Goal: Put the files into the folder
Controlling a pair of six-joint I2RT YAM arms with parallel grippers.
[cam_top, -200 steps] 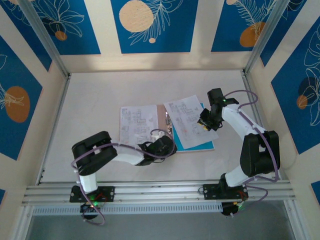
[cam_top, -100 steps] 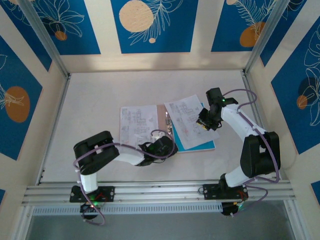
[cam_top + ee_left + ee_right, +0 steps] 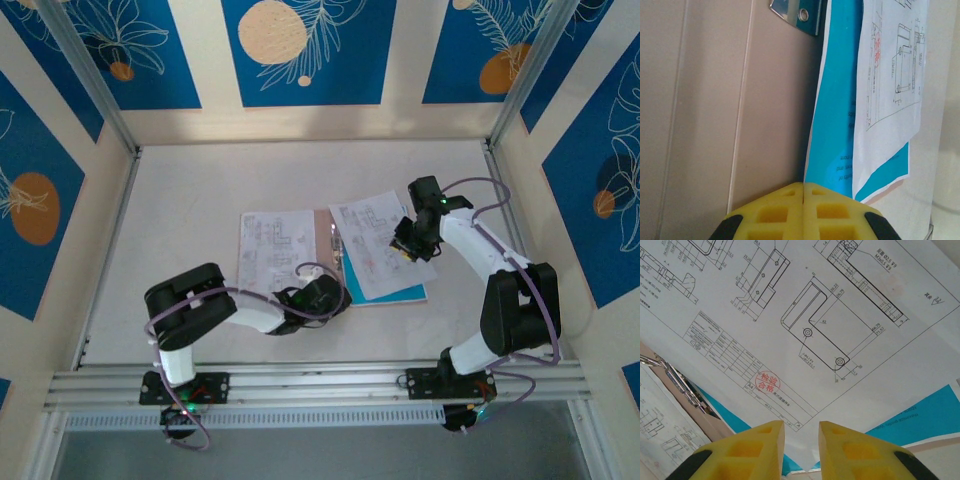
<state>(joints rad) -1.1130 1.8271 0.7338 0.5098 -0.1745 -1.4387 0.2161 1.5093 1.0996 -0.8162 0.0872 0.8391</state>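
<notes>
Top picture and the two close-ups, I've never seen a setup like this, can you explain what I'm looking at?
The top picture looks down on a white table with two robot arms bolted at its near edge. The close-ups come from cameras on each wrist; the yellow blocks are gripper fingers. An open pinkish-brown folder lies there, with a printed sheet on its left side. On the right lies a blue sheet with another drawing sheet skewed on top. The left gripper is shut at the blue sheet's edge; I can't tell if it pinches it. The right gripper is open over the drawing, holding nothing.
</notes>
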